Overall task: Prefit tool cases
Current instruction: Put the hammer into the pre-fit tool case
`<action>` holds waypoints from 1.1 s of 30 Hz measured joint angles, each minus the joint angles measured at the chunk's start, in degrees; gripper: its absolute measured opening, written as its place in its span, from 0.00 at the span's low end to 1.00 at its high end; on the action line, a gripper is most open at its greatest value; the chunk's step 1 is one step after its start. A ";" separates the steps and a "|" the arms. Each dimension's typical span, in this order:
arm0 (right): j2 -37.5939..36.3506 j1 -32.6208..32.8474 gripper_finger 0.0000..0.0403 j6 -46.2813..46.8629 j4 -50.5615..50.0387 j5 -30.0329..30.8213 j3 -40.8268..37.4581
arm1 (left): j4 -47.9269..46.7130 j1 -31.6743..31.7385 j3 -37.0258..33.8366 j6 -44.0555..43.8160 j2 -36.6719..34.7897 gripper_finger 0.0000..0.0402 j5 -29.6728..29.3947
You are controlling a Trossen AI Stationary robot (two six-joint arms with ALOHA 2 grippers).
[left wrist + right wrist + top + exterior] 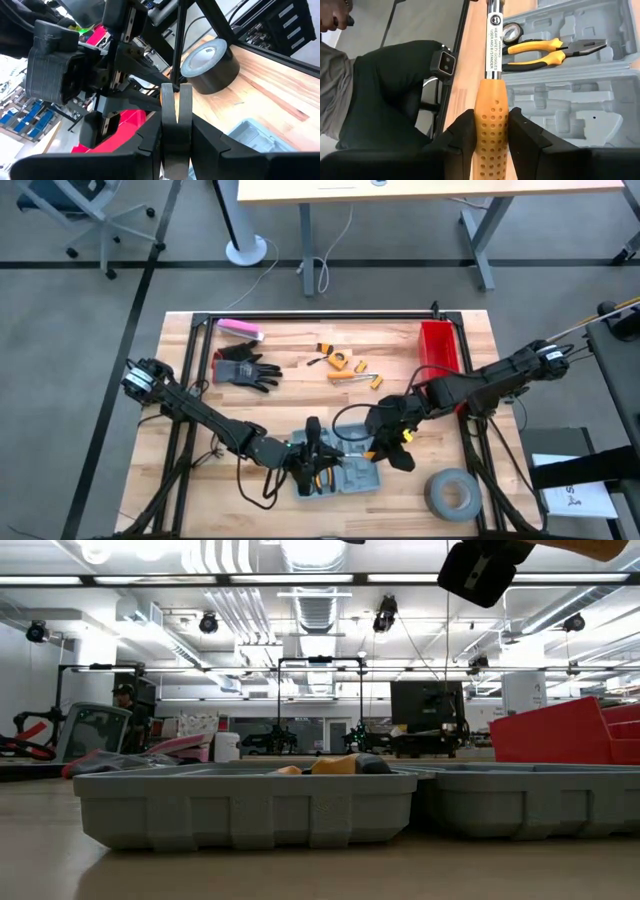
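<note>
Right wrist view: right gripper (491,137) jaws clamp hammer (491,105) over open case (580,75), ready to seat it; left gripper (177,107) jaws nearly closed on hammer's metal end.

one tool case (340,476), one tape roll (452,493), perhaps one glove (243,368)

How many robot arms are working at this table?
2. The left arm reaches from the table's left, the left end effector over the grey tool case. The right arm comes from the right, the right end effector gripping an orange-handled hammer by that case.
</note>
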 joint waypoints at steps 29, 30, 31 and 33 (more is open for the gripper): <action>-4.55 3.64 0.43 -0.68 -5.56 25.04 0.71 | -9.04 3.14 0.78 -29.95 -1.07 0.16 2.33; -4.55 4.12 0.43 -0.66 -5.57 25.87 0.70 | -10.75 3.60 1.72 -31.62 -1.05 0.16 3.10; -4.55 4.66 0.43 -0.65 -5.57 26.72 0.68 | -13.04 4.05 2.96 -33.24 -1.05 0.16 3.75; -4.55 5.90 0.42 -0.28 -5.57 28.03 0.64 | -19.04 4.92 6.02 -35.66 -1.07 0.16 4.41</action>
